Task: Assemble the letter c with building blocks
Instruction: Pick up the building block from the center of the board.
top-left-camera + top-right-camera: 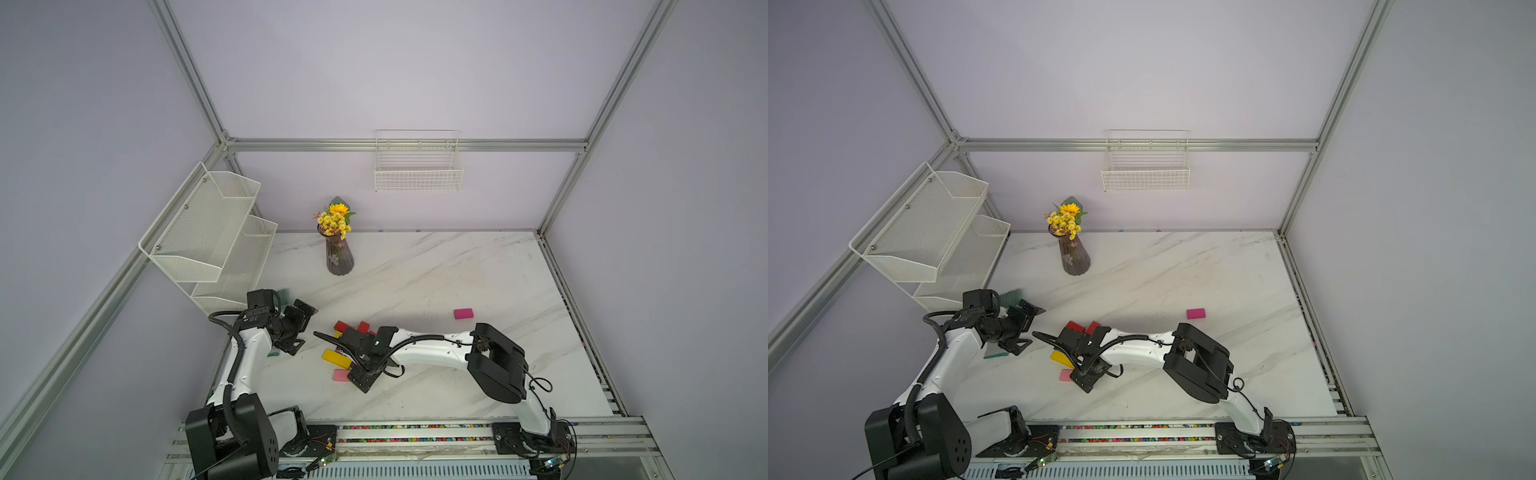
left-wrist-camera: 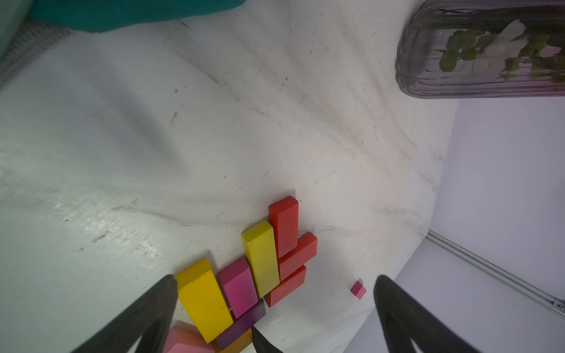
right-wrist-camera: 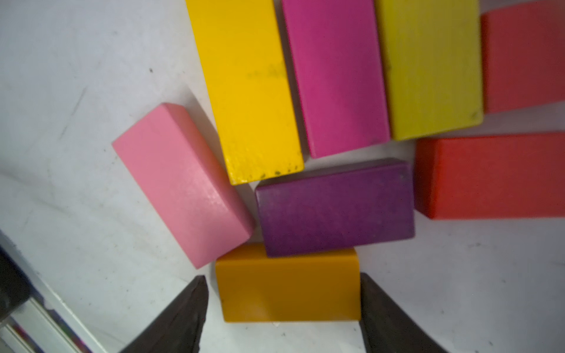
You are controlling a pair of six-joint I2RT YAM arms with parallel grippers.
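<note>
Orange block (image 3: 287, 287) is sitting closest to the R wrist cam, flat on the marble table (image 1: 457, 270). R gripper (image 3: 283, 276) is straddling its short ends w/ jaws standing apart. One jaw is touching the block, the other is showing a sliver of table btwn itself and the block, so it isn't looking clamped.

Purple block (image 3: 334, 207) is pressing against the orange one's far long side. Light pink block (image 3: 183, 183) is lying tilted, its end meeting both. Beyond them a yellow block (image 3: 247, 91), a magenta block (image 3: 336, 76) and a yellow-green block (image 3: 434, 67) are lying side by side, w/ red blocks (image 3: 492, 177) next to the yellow-green one.

In both top views this cluster is sitting toward the front left of the table, mostly hidden under the R arm's wrist, w/ bits of red, yellow and pink peeking out. Lone magenta block (image 1: 463, 313) is lying well apart from the rest, toward the table's right side.

L gripper (image 2: 275, 279) is hovering left of the cluster, jaws spread wide w/ nothing btwn them, facing the blocks. Dark glass vase (image 1: 340, 257) w/ yellow flowers is standing at the back of the table.
</note>
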